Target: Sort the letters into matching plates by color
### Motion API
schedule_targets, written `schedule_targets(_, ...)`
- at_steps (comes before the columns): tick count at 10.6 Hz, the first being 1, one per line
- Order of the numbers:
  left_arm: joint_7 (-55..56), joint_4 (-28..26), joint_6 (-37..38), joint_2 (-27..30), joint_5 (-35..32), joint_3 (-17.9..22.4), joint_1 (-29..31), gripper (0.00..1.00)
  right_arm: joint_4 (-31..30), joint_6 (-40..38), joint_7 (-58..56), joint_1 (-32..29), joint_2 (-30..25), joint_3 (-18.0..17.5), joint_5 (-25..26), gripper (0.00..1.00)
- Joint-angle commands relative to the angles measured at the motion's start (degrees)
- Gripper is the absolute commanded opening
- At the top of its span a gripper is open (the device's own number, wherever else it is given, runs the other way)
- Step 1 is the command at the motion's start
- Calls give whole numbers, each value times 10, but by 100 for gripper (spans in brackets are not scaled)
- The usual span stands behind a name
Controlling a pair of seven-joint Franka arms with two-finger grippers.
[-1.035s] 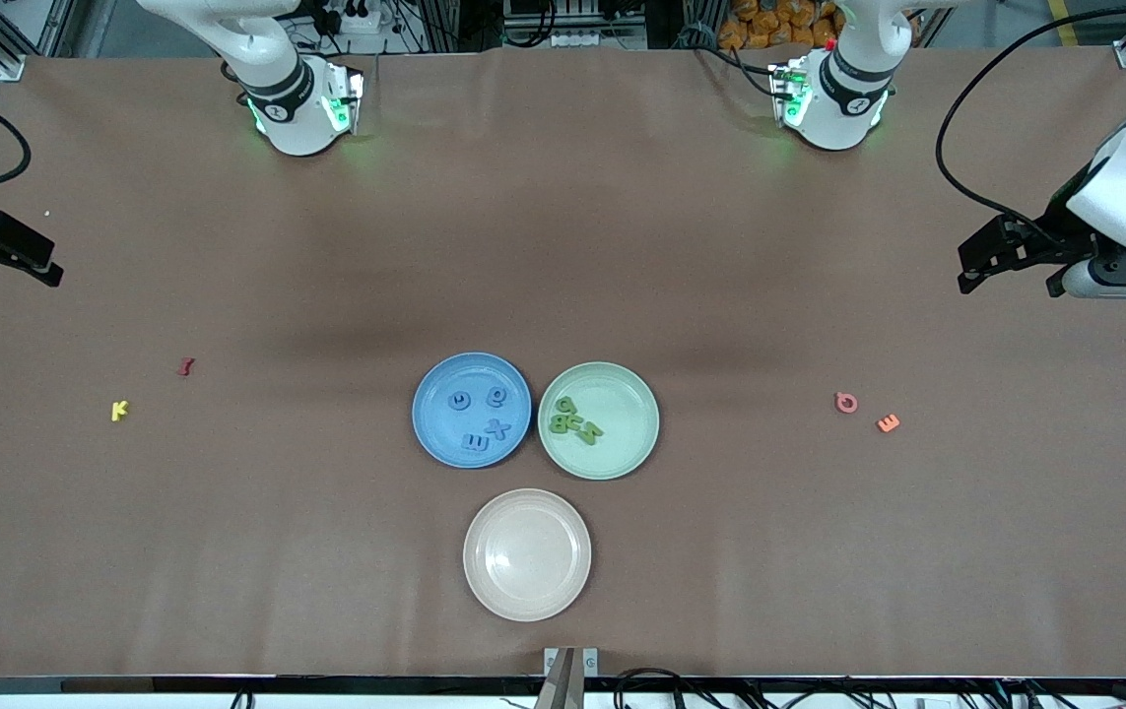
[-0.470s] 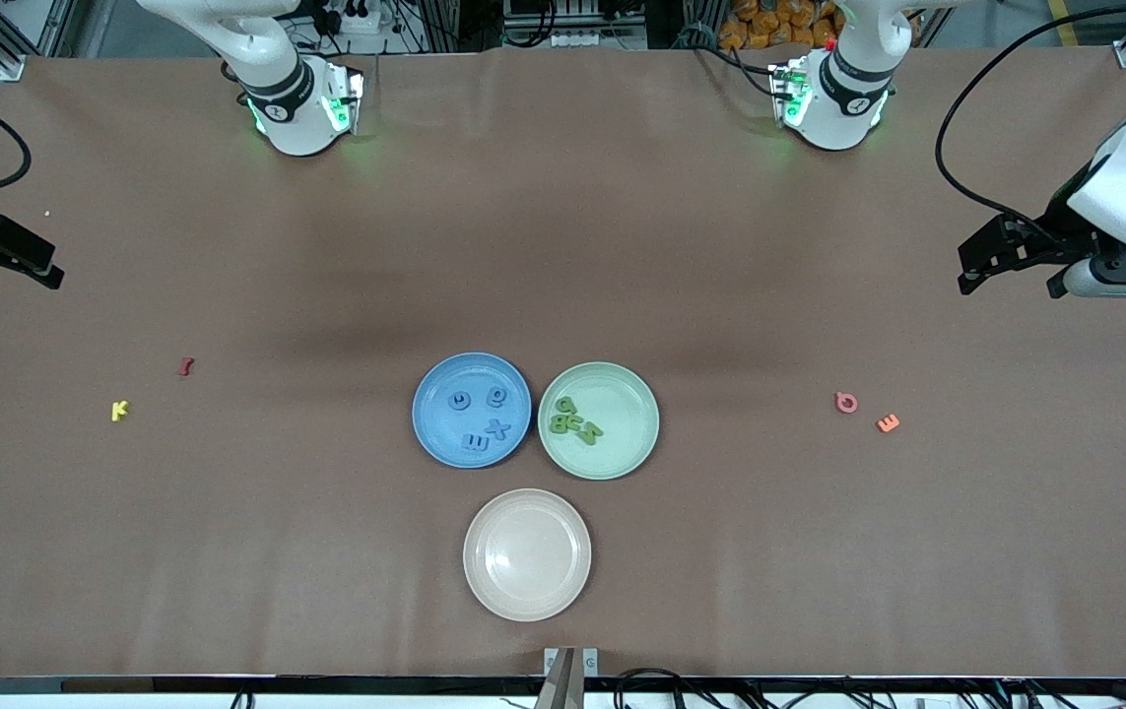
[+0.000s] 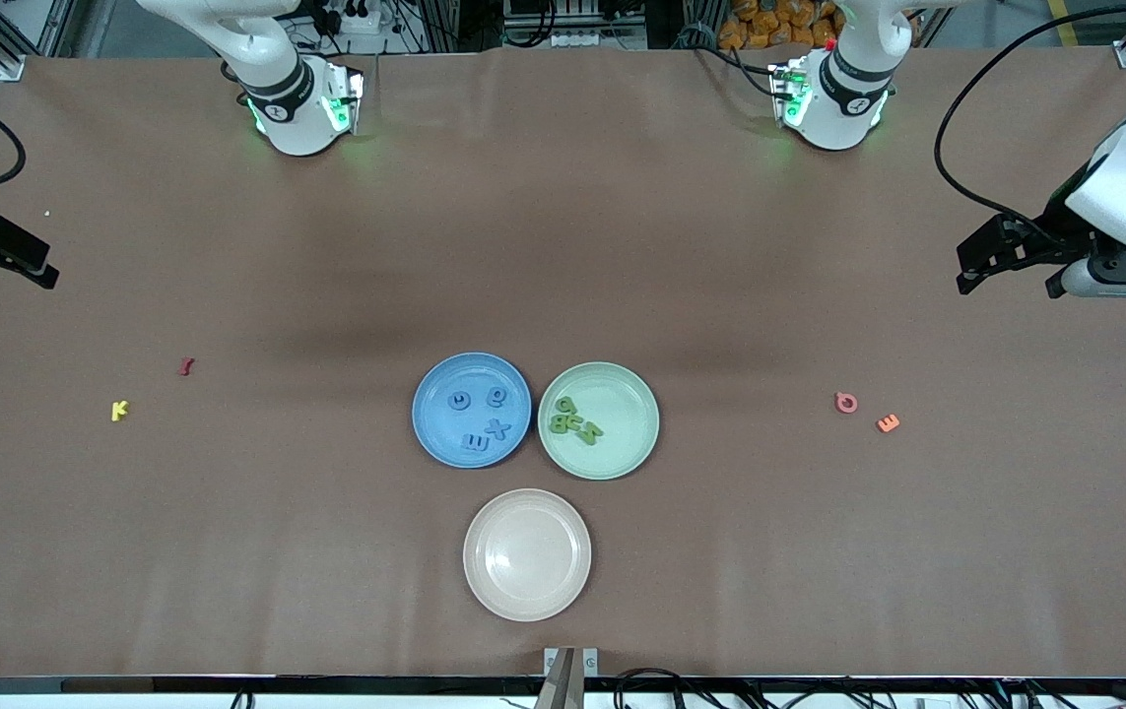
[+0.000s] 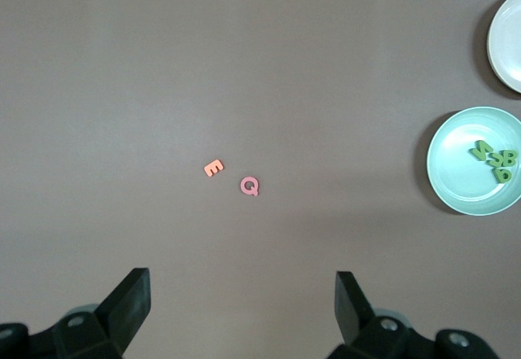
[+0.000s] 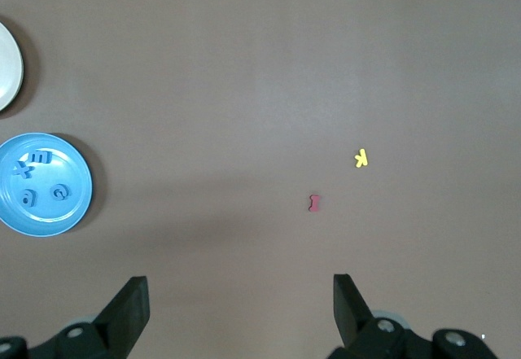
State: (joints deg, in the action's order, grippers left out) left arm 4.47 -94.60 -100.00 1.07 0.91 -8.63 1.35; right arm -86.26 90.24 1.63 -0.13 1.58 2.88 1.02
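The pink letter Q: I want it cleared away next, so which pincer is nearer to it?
Left. The left pincer hangs open over that end of the table, near the pink letter Q; the right pincer hangs open over the right arm's end.

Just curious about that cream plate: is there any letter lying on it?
No, the beige plate holds nothing; letters lie only in the blue plate and green plate.

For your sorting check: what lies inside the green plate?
Inside the green plate, the green letters lie bunched together, overlapping; a B shows, but how many there are cannot be counted. Nothing else is in it.
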Motion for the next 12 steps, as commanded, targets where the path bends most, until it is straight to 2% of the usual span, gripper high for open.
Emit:
schedule_targets(1, -14, 3, 1, 1, 5, 0, 0, 100, 12, -10, 8, 0, -1, -1, 1, 100)
schedule_targets(12, -13, 1, 1, 0, 5, -5, 1, 100, 20, -20, 7, 0, 4, 0, 1, 100)
